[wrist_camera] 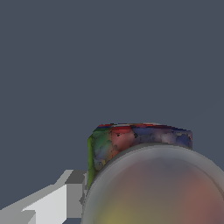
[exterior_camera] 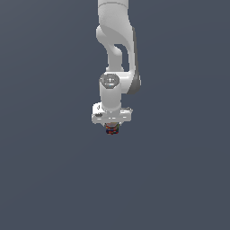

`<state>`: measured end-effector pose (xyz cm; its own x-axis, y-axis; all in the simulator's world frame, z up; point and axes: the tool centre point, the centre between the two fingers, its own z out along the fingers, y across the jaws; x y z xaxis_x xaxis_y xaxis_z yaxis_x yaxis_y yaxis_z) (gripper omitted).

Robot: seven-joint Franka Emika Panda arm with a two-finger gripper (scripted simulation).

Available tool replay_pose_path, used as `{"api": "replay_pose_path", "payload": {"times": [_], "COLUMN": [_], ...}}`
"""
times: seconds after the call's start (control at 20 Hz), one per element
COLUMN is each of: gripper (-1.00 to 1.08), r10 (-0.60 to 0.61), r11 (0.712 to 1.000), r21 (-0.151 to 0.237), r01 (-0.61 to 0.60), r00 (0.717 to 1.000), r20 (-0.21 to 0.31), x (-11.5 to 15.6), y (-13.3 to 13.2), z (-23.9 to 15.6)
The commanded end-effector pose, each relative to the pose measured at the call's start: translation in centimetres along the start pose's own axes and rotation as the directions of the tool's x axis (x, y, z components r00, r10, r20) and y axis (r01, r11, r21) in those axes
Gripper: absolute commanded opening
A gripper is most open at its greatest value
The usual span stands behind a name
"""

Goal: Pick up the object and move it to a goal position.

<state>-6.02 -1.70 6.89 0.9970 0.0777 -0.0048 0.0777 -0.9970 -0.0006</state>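
The cube (exterior_camera: 112,130) is being gripped directly beneath the gripper (exterior_camera: 112,127), fingers closed on it. It is being judged light, rigid and smooth-sided; opposite flat faces suit holding.

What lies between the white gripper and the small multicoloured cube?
A round, pale piece tinted yellow and red. In the exterior view the small multicoloured patchwork cube sits directly under the white gripper, with the round piece between them.

White arm (exterior_camera: 117,54) vertical, fingers (exterior_camera: 112,127) downward, closed
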Motion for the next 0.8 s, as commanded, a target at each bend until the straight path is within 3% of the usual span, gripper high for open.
{"api": "replay_pose_path", "payload": {"times": [0.0,0.35,0.75], "gripper": [-1.0,-1.0,-1.0], "r10": [0.001,0.001,0.001], "r11": [1.0,1.0,1.0], "r21": [-0.001,0.0,0.001], "r01": [-0.001,-0.001,-0.001], "r00": [1.0,1.0,1.0], "r20": [-0.004,-0.005,-0.005], "x": [0.0,-0.4,-1.1], "y": [0.5,2.8,6.7], "z": [-1.2,-5.9,-14.1]}}
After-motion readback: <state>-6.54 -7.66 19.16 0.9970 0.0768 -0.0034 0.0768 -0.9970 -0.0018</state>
